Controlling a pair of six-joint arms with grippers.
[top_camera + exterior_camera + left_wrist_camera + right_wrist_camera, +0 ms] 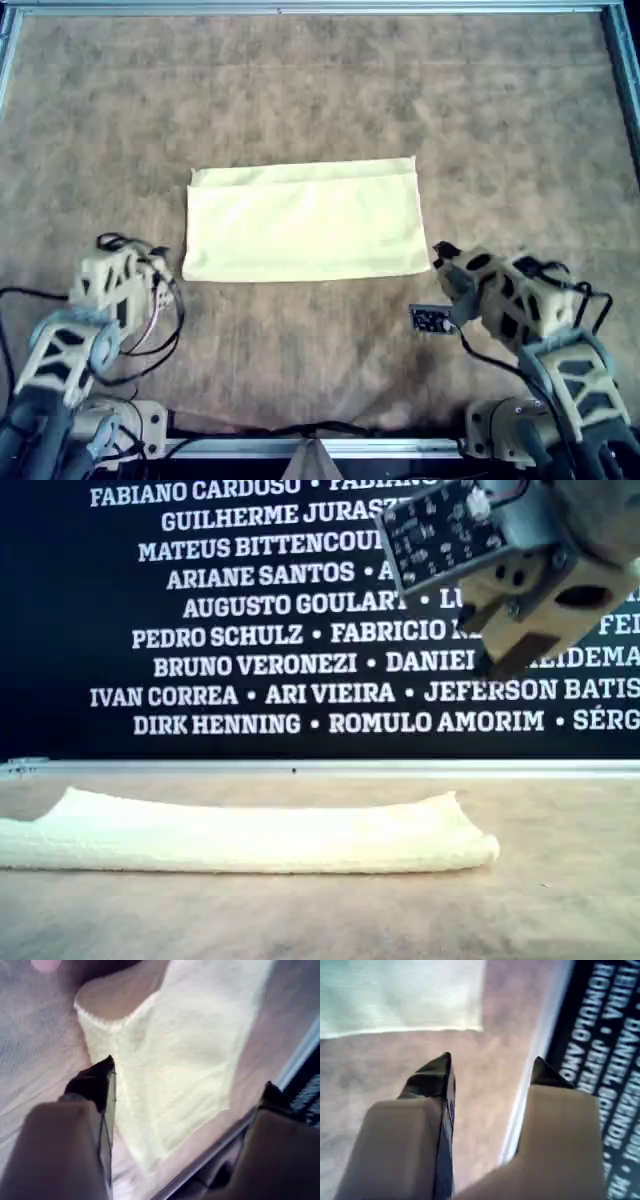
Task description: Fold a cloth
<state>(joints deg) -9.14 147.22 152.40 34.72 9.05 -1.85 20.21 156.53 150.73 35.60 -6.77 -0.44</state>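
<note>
Two end effectors, left (185,1075) and right (492,1062), both wide and empty beside the folded cloth (305,222) mid-frame overhead.

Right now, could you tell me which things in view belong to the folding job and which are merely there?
Job: cloth, folded once; left gripper and right gripper, both open.
Merely there: brown table covering, wall of printed names.
</note>
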